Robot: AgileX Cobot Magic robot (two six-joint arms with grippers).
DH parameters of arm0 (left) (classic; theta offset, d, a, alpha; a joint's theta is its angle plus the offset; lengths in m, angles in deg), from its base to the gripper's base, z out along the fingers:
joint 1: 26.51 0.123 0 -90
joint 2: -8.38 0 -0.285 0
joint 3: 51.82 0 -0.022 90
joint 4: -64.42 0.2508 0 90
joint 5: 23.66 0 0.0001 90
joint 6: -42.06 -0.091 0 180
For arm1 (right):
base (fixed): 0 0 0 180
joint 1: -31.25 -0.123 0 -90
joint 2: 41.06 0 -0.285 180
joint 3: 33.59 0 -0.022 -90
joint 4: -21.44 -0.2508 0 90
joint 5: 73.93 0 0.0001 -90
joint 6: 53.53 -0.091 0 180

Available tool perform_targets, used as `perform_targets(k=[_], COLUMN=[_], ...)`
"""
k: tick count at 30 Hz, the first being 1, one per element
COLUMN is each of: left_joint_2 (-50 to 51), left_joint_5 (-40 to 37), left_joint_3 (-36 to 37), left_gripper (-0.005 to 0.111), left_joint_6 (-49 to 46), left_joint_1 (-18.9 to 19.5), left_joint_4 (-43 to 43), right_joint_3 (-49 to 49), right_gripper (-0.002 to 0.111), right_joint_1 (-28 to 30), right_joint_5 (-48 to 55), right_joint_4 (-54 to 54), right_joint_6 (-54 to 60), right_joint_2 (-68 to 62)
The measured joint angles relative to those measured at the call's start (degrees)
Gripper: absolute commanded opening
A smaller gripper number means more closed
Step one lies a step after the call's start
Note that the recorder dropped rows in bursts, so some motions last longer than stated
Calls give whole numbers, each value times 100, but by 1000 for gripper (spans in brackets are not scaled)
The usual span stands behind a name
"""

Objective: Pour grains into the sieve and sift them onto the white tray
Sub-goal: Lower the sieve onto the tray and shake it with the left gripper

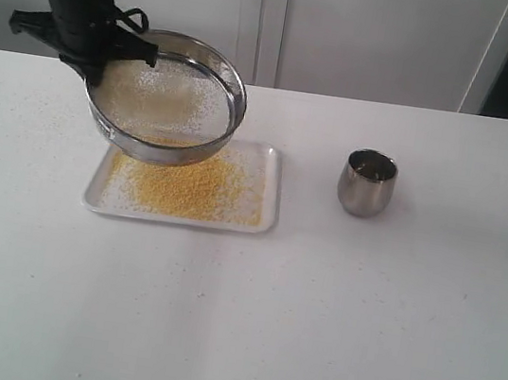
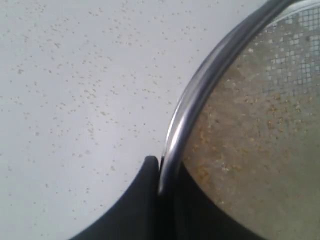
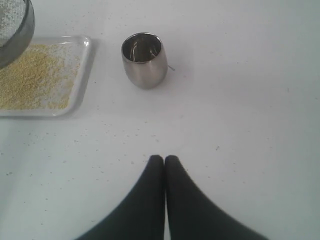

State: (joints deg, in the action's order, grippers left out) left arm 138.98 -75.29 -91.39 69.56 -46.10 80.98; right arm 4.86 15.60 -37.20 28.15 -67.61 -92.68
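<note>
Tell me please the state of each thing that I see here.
white tray: flat on table, yellow grains spread in it
sieve: held tilted above the tray, pale kernels left on mesh
steel cup: upright, looks empty
left hand: shut on the sieve's rim
right hand: shut, holding nothing

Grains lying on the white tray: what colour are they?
The grains are yellow; the right wrist view shows it best.

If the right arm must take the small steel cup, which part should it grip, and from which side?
Probably the wall at the rim of the cup, coming from above: it stands upright with its mouth open, so one jaw can go inside and one outside. Its rounded, shiny belly may slip in a side grip. The shut right gripper must open first.
</note>
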Motion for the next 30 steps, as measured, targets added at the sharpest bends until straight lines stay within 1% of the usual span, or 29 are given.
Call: perform_targets(k=[1, 3, 6, 8, 11, 13, 17, 20, 23, 26, 30], left_joint_2=[43, 178, 276, 209, 84, 123, 335, 265, 51, 23, 309], left_joint_5=[45, 70, -65, -116, -89, -48, -97, -157, -165, -141, -195], left_joint_3=[16, 70, 82, 29, -50, -80, -80, -91, -159, -172, -84], left_gripper=[0, 0, 0, 0, 0, 0, 0, 0, 0, 0, 0], left_joint_6=[-90, -212, -208, -165, 22, 18, -167, -230, -147, -145, -415], left_joint_1=[-24, -212, -408, -408, -266, -253, -425, -496, -339, -203, -212], left_joint_4=[-13, -27, 76, 130, 208, 171, 105, 220, 378, 127, -561], right_joint_3=[0, 0, 0, 0, 0, 0, 0, 0, 0, 0, 0], right_gripper=[0, 0, 0, 0, 0, 0, 0, 0, 0, 0, 0], right_joint_1=[0, 0, 0, 0, 0, 0, 0, 0, 0, 0, 0], right_joint_5=[0, 0, -12, -12, -12, -12, -12, -12, -12, -12, -12], right_joint_4=[0, 0, 0, 0, 0, 0, 0, 0, 0, 0, 0], right_joint_6=[0, 10, 10, 10, 10, 10, 10, 10, 10, 10, 10], right_joint_2=[0, 0, 0, 0, 0, 0, 0, 0, 0, 0, 0])
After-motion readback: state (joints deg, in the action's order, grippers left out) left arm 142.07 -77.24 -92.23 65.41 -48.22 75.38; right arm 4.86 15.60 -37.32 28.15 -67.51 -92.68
